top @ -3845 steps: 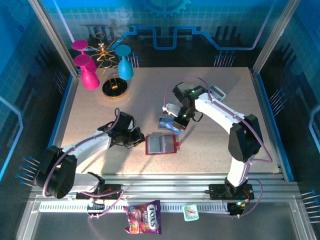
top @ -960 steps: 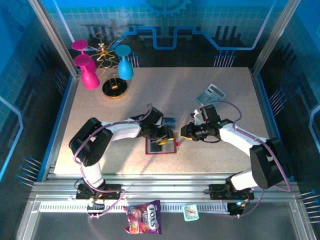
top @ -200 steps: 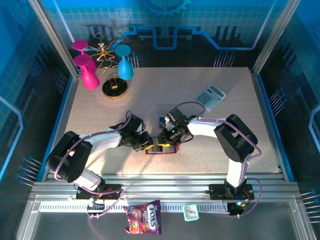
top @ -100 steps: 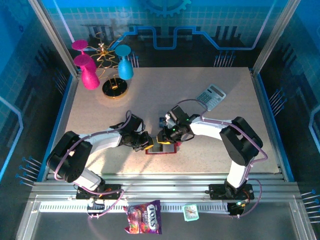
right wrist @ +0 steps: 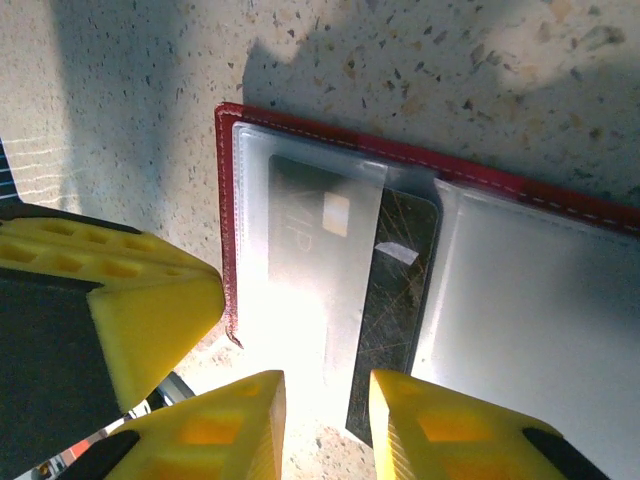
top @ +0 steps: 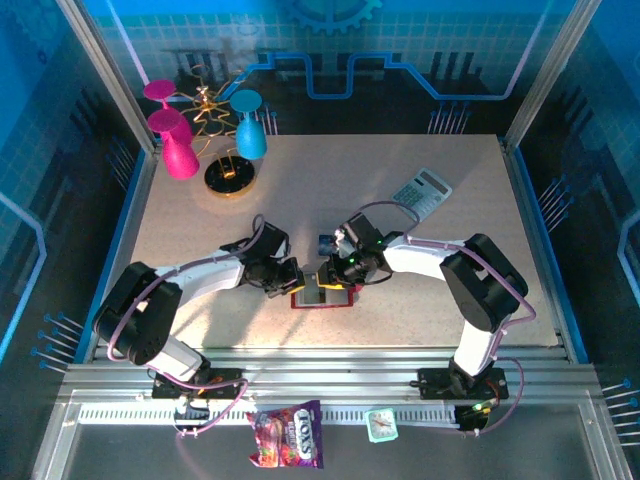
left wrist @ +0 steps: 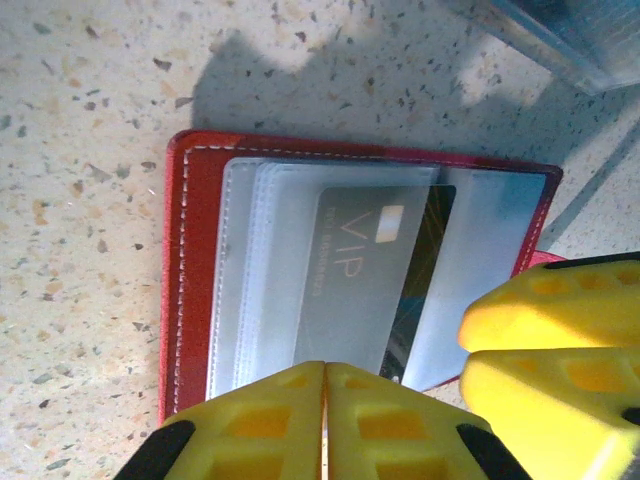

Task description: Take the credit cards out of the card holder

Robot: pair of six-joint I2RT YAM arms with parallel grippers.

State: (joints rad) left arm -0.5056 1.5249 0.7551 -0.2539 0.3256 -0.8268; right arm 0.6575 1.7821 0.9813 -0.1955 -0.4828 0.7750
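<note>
The red card holder (top: 335, 298) lies open on the table between both grippers. Its clear pockets hold a single dark VIP card (left wrist: 355, 275). The card sticks out of its pocket towards my right gripper (right wrist: 326, 420). That gripper is open, its yellow fingertips hanging just above the card's end. My left gripper (left wrist: 323, 400) is almost shut with nothing between its fingers, its tips at the holder's left short edge. A clear plastic box with blue in it (top: 327, 242) lies on the table just behind the holder.
A grey calculator (top: 421, 190) lies at the back right. Pink and blue goblets (top: 180, 150) and a gold stand (top: 230, 175) stand at the back left. A candy bag (top: 287, 435) and a small clock (top: 381, 424) lie beyond the table's front rail.
The left gripper has stayed almost shut and edged slightly towards the holder. The right gripper has shifted a little over the holder's edge, and opened wider.
</note>
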